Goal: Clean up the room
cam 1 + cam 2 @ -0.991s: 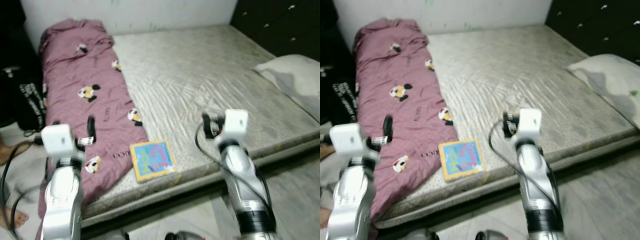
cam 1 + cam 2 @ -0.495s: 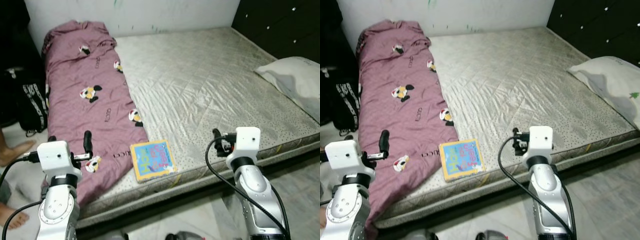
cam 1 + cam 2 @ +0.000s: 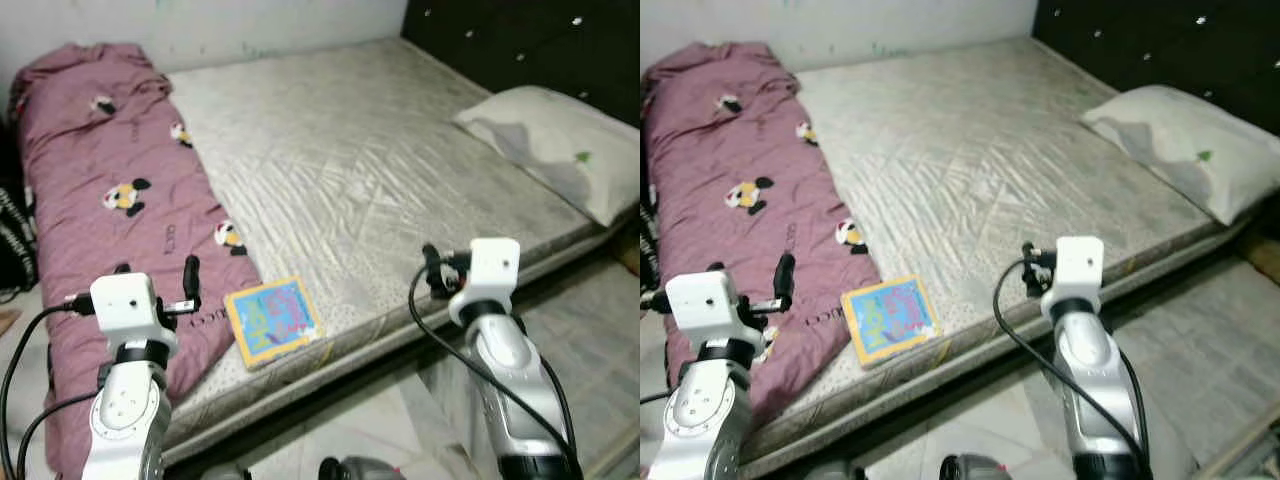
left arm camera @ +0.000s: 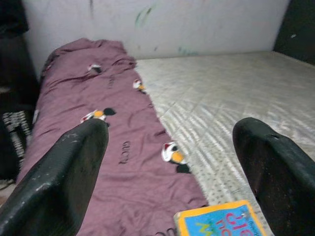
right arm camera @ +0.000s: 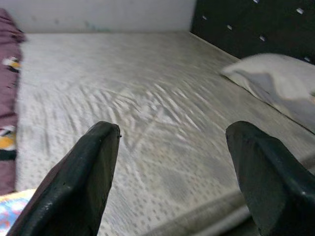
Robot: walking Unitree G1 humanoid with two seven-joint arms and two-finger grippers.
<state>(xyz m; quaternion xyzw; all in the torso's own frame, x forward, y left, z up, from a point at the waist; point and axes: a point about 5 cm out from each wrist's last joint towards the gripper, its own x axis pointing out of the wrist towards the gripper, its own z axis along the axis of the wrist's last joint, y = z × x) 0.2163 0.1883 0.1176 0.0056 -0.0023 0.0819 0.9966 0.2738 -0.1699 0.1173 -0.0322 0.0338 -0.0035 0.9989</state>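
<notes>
Yellow-bordered, the flat square picture book (image 3: 271,320) lay at the mattress's (image 3: 380,180) near edge beside the maroon quilt (image 3: 90,210); our left gripper (image 3: 190,285), fingers apart, hovered nearer it than our equally spread right gripper (image 3: 432,270).

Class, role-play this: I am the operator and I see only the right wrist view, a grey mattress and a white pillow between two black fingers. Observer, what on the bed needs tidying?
Observer: A square picture book with a yellow border and blue cover lies flat near the front edge of the grey quilted mattress.
Operator: Anything beside it?
Observer: A crumpled mauve blanket printed with cartoon figures runs along the mattress's left side, right next to the book.
Operator: Where is my other arm?
Observer: The left gripper hovers open over the blanket's near end, holding nothing.
</notes>
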